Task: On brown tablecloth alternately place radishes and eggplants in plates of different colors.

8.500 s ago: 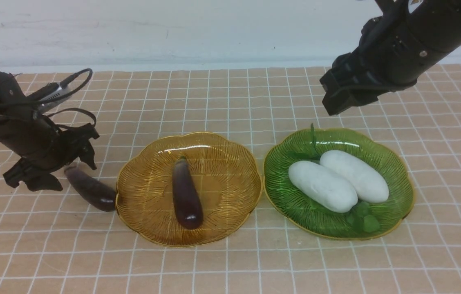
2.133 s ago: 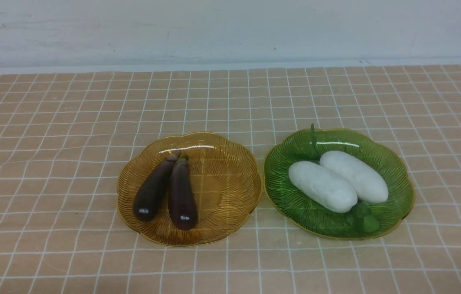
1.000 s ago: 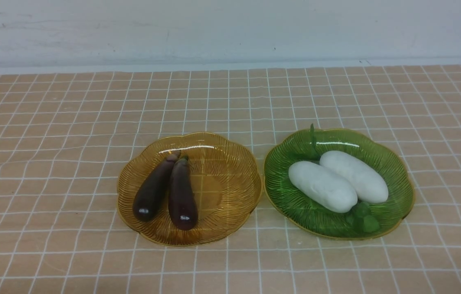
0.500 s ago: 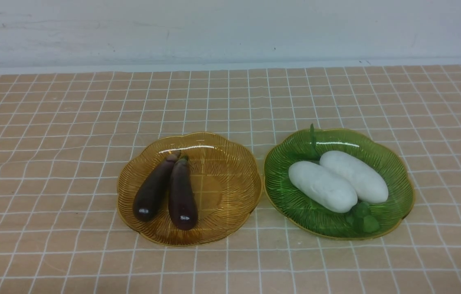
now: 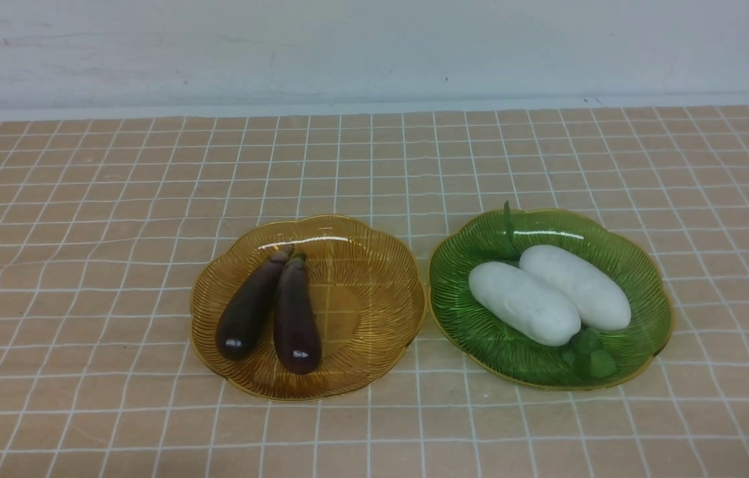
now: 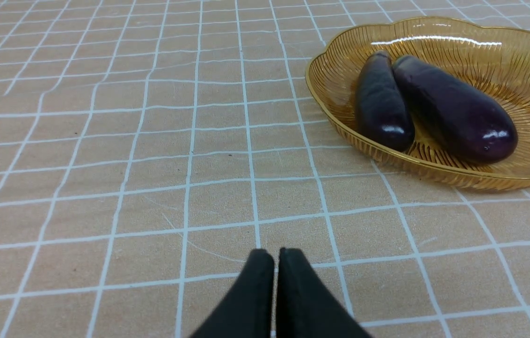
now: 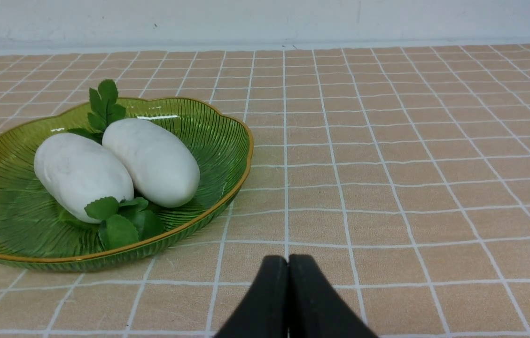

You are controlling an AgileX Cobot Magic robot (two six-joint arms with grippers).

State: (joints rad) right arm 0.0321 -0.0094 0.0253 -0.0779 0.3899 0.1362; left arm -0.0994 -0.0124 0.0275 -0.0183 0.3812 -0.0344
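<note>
On the brown tablecloth (image 5: pixel 82 265) stand two plates. The amber plate (image 5: pixel 374 279) holds two dark purple eggplants (image 5: pixel 251 309) (image 5: pixel 295 318) side by side, also seen as eggplants (image 6: pixel 380 105) (image 6: pixel 453 110) in the left wrist view. The green plate (image 5: pixel 481 332) holds two white radishes (image 5: pixel 524 302) (image 5: pixel 577 285) with green leaves. My left gripper (image 6: pixel 276 256) is shut and empty, low over bare cloth beside the amber plate (image 6: pixel 335 65). My right gripper (image 7: pixel 287 260) is shut and empty over bare cloth beside the green plate (image 7: pixel 227 136). Neither arm shows in the front view.
A pale wall (image 5: pixel 374 46) rises behind the cloth's far edge. The two plates stand close together at the middle, almost touching. Slight wrinkles run across the cloth at the left.
Over the last second nothing has moved. Earlier, both arms were in the front view and one eggplant lay on the cloth left of the amber plate; it now lies in that plate.
</note>
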